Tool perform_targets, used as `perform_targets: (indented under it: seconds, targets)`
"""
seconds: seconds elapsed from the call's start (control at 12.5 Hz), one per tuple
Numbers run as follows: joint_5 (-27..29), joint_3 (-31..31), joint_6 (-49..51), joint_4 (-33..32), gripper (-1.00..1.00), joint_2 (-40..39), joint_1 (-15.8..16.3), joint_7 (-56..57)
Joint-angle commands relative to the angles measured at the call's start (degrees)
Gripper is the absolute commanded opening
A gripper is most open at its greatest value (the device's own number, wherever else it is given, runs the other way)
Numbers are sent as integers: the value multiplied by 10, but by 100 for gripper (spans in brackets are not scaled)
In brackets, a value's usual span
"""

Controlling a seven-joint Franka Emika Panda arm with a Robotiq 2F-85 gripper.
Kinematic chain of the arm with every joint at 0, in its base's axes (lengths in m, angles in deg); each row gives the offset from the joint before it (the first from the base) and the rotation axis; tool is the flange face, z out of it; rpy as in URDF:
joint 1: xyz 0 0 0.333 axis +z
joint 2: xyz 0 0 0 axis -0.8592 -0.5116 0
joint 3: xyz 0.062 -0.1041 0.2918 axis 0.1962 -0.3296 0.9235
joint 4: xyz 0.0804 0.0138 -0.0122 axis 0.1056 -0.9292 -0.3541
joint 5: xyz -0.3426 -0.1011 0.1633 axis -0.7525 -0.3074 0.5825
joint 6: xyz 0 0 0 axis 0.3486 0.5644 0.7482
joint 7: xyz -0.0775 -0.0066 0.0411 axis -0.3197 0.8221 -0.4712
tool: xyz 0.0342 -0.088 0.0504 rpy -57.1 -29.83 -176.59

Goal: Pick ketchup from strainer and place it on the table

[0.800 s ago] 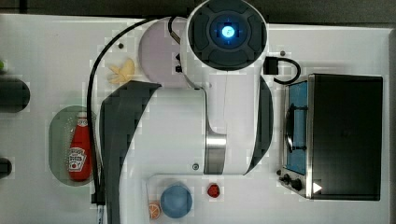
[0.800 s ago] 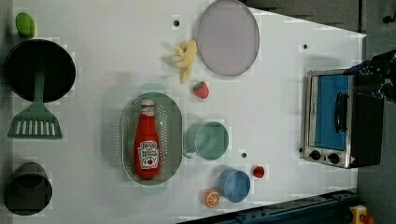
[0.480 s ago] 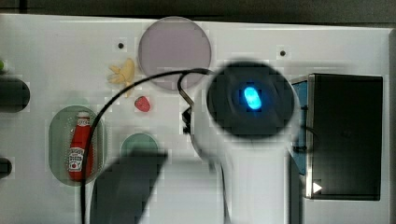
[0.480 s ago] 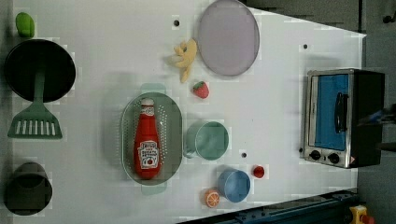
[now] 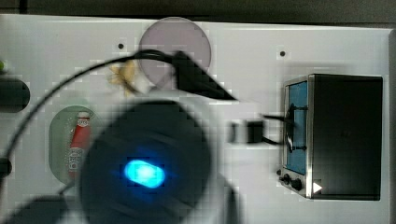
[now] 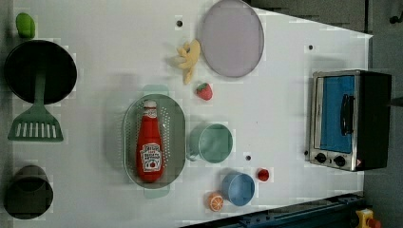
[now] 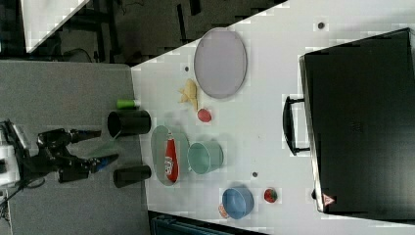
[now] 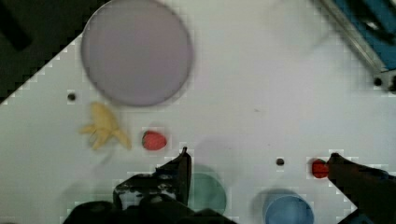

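The ketchup [image 6: 149,147] lies on its side in the pale green strainer [image 6: 173,137], white cap toward the banana. The top view has the bottle [image 5: 79,144] in the strainer [image 5: 58,140] too, half covered by my blurred arm [image 5: 144,172] with its blue light. In the right view my gripper [image 7: 105,145] hangs open to the right view's left of the strainer [image 7: 157,147] and ketchup [image 7: 170,159], apart from both. The wrist view has the gripper [image 8: 259,161] wide open and holding nothing, high over the white table [image 8: 243,93].
A green cup [image 6: 211,142] stands right beside the strainer. A blue bowl [image 6: 237,188], an orange slice [image 6: 215,202], a strawberry [image 6: 204,91], a banana [image 6: 188,56] and a purple plate [image 6: 231,38] lie around. A toaster oven [image 6: 349,118] and a black pan [image 6: 40,71] occupy the ends.
My arm has swung across the top view toward its lower left, closer to the strainer. The gripper has opened wider. The ketchup has not moved.
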Motion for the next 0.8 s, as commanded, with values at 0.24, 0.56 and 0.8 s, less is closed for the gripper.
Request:
perform_targets:
  seconds: [0.24, 0.56, 0.8]
  targets:
    - [6, 134, -11, -19, 100, -75, 35, -29]
    - [6, 232, -26, -25, 100, -115, 42, -30]
    - [5, 292, -85, -61, 100, -146, 47, -30]
